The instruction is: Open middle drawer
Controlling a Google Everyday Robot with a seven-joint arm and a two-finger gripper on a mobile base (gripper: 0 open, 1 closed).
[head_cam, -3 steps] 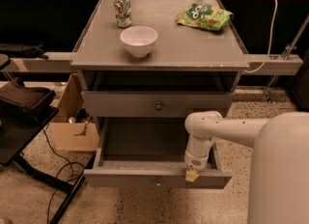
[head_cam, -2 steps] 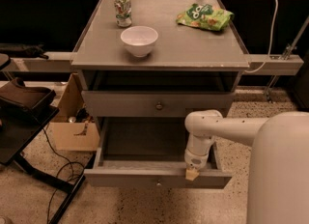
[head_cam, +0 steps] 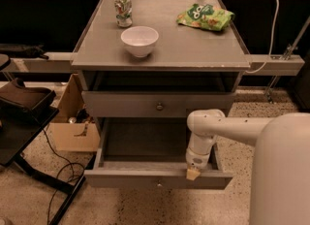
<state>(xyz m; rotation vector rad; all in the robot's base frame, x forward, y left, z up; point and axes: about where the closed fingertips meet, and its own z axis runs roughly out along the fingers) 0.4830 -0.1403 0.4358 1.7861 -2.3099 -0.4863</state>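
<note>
Nearest you, the pale arm (head_cam: 232, 124) bends down into the cabinet, and the gripper (head_cam: 193, 172) sits at the top edge of the middle drawer (head_cam: 126, 179) front, right of its knob (head_cam: 159, 184). Whether the claw is wide, narrow or pinching that edge, you cannot tell. The middle drawer stands pulled well out, its inside bare as far as visible, so the task looks near done. Risks: if you pull away at an angle, the claw may snag the front and drag the drawer off its runners or nudge it back in. If you lift straight up, the wrist may knock the upper drawer (head_cam: 121, 105), which is partly open. Count: two drawer fronts in view, a lower one not visible; two knobs; one cardboard box (head_cam: 72, 134) on the floor, left. On the cabinet top (head_cam: 184, 49): one bowl (head_cam: 139, 40), one can (head_cam: 123, 10), one green bag (head_cam: 205, 17).
</note>
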